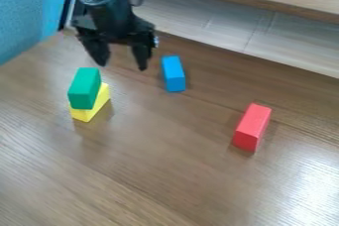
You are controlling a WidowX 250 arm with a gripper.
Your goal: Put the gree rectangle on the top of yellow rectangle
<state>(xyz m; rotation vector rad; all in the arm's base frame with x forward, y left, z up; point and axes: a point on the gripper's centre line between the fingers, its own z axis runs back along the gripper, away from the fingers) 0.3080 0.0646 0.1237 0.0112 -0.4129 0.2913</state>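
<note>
My gripper (122, 64): upper left, fingers spread, empty. Green block (84, 88): left of frame, atop yellow block (98, 103), slightly askew. Risk: a low sideways swing could clip it off.

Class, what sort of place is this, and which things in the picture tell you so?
Probably a robot test tabletop: a black arm above a wooden surface, with coloured blocks, such as the red one.

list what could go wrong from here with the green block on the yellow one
The green block looks slightly askew on the yellow block, so a bump might slide it off. The open tool hangs near both the stack and the blue block; swinging low could clip either.
</note>
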